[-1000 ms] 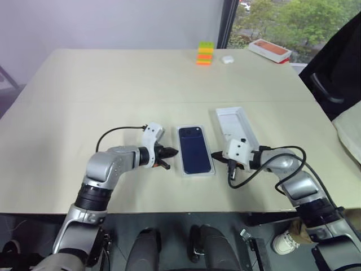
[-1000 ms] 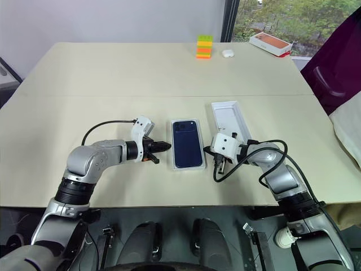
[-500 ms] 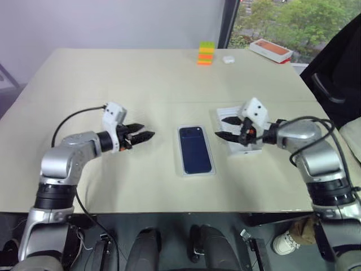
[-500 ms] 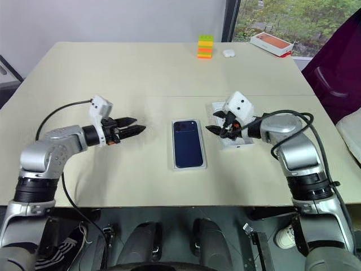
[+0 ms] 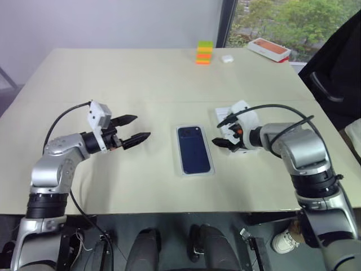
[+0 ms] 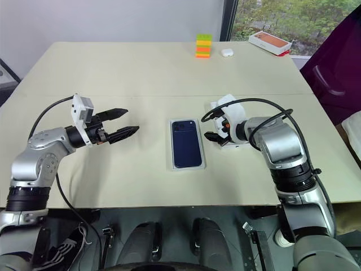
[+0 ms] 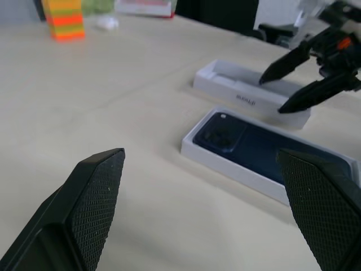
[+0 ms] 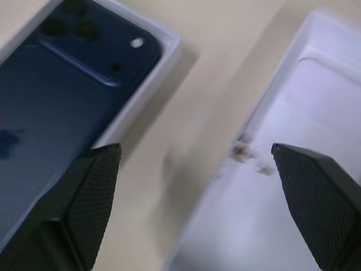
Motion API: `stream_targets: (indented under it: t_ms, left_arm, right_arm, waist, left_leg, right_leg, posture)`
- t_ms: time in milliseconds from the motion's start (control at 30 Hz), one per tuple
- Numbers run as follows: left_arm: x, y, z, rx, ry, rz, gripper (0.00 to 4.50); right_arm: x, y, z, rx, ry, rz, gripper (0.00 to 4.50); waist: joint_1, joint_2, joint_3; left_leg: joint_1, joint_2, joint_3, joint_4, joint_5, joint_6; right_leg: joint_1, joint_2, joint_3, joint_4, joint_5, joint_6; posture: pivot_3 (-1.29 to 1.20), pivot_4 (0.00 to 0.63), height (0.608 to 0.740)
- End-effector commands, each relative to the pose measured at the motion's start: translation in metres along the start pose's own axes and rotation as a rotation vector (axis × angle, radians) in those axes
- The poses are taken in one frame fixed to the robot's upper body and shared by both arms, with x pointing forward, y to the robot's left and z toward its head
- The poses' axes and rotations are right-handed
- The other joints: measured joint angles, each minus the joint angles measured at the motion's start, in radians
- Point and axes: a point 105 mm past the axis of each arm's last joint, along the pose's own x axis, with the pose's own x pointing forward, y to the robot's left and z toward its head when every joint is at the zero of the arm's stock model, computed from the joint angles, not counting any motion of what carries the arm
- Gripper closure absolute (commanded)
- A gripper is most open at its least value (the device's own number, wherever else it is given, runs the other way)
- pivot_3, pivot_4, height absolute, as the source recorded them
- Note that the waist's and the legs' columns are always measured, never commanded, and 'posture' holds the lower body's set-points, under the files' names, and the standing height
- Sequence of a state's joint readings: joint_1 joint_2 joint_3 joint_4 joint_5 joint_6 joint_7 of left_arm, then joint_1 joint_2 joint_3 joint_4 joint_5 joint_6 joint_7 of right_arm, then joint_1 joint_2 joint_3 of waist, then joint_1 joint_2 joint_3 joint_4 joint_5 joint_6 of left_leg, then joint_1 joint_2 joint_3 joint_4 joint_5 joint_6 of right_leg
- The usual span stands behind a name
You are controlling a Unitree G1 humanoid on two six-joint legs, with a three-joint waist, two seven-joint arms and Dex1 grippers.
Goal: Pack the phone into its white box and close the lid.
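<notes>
The phone (image 5: 194, 149) lies flat, back up, inside the white box (image 5: 181, 170) near the middle of the counter (image 5: 141, 79), its camera cluster at the far end. The box's white rim shows all around it. Just to the right of the box lies the lid (image 7: 237, 90), open side up, plain white inside; in the head views most of it is hidden behind the right arm, so its exact alignment is hard to judge.

The left tool (image 5: 131, 128) hovers above the counter well to the left of the box, pointing toward it, its 2 black fingers (image 7: 93, 192) spread wide and holding nothing. The right tool (image 5: 221, 141) hangs over the gap between the box and the lid, tilted downward, its fingers (image 8: 90, 186) also wide apart and empty; from its wrist camera, one finger sits over the box's edge and the other over the lid's interior.

At the far edge of the counter stand a stack of yellow, green and orange blocks (image 5: 205, 53), a small white object (image 5: 227, 58) beside it, and an orange-topped white box (image 5: 269, 49) farther right.
</notes>
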State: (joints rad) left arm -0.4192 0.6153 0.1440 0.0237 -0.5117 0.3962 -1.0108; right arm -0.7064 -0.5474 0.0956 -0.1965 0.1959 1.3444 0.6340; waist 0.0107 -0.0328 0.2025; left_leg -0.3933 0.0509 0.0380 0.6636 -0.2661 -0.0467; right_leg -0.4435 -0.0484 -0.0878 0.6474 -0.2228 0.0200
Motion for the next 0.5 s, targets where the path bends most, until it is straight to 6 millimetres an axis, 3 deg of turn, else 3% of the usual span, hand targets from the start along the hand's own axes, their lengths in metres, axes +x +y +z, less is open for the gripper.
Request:
stream_targets:
  t_ms: [33, 267, 500]
  left_arm:
    - [-0.001, -0.003, 0.014, 0.058, -0.065, 0.004, 0.0]
    - [0.003, -0.006, 0.01, 0.049, -0.07, 0.023, 0.0]
    - [0.007, -0.004, 0.01, 0.056, -0.074, 0.061, 0.0]
  right_arm:
    - [-0.007, 0.004, 0.008, -0.011, -0.011, -0.057, 0.04]
    - [0.0, -0.007, 0.002, 0.037, 0.022, -0.209, 0.04]
    - [0.008, -0.003, 0.003, 0.086, 0.048, -0.216, 0.04]
  waist:
    - [0.002, 0.0, 0.0]
    - [-0.003, 0.0, 0.0]
    - [-0.006, 0.0, 0.0]
  left_leg:
    - [0.0, 0.0, 0.0, 0.0, 0.0, 0.0]
    - [0.0, 0.0, 0.0, 0.0, 0.0, 0.0]
    - [-0.001, 0.0, -0.001, 0.0, 0.0, 0.0]
  right_leg:
    - [0.0, 0.0, 0.0, 0.0, 0.0, 0.0]
    - [0.0, 0.0, 0.0, 0.0, 0.0, 0.0]
    - [0.0, 0.001, 0.0, 0.0, 0.0, 0.0]
  posture:
    - [0.0, 0.15, 0.74]
    - [0.0, 0.15, 0.74]
    - [0.0, 0.15, 0.74]
